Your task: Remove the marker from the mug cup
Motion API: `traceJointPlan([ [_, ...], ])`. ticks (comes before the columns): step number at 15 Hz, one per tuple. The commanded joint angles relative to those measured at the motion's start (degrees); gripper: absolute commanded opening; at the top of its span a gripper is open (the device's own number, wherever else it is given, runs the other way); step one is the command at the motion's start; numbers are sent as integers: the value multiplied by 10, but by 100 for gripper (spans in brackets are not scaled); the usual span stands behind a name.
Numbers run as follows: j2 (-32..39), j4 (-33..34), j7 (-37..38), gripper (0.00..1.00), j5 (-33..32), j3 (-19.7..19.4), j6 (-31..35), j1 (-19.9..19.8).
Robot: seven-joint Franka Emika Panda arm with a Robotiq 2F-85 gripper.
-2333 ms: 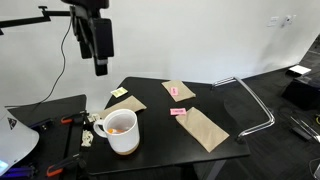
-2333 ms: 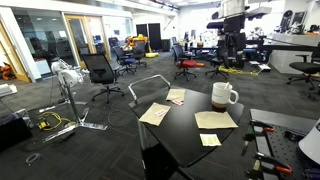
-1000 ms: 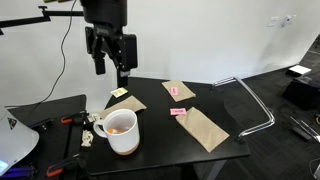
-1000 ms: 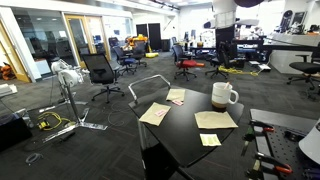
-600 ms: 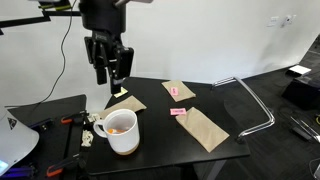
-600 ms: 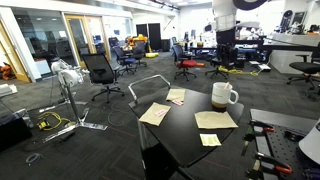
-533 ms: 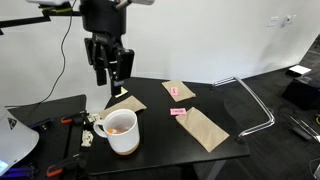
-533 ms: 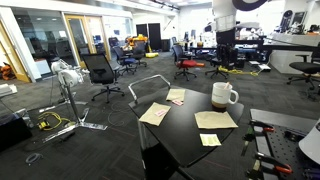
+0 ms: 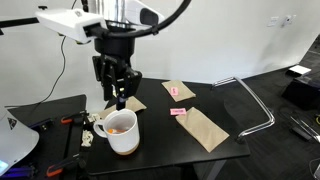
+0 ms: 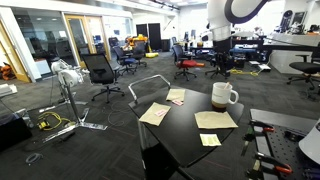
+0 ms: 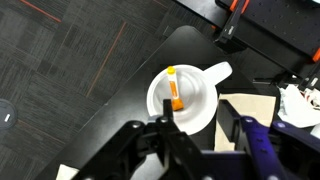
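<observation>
A white mug cup (image 9: pixel 123 132) (image 10: pixel 222 96) stands on the black rectangular table (image 9: pixel 165 140) in both exterior views. An orange marker (image 11: pixel 173 90) with a yellow end lies slanted inside the mug cup (image 11: pixel 188 95) in the wrist view, and shows as an orange patch (image 9: pixel 118 127) from outside. My gripper (image 9: pixel 118 98) (image 10: pixel 222 68) hangs just above the mug, pointing down. In the wrist view the gripper (image 11: pixel 198 128) has its fingers (image 11: pixel 168 128) partly apart, with nothing between them.
Brown paper sheets (image 9: pixel 205 128) (image 9: pixel 178 91) (image 10: pixel 155 113) and small pink (image 9: pixel 178 112) and yellow notes (image 10: pixel 210 140) lie on the table. A metal frame (image 9: pixel 250 100) stands beside it. A side bench with tools (image 9: pixel 70 122) sits near the mug.
The arm has come down from high above to just over the mug, and the jaws have narrowed.
</observation>
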Motion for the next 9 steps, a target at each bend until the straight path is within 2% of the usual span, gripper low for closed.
traceJointPlan([
  [1,35,8,-20,40,3,4,25,-12],
  [3,47,8,-19,33,1,7,30,-14],
  [4,51,7,-15,37,-2,9,32,-16],
  [9,64,5,-7,41,-12,15,35,-22],
])
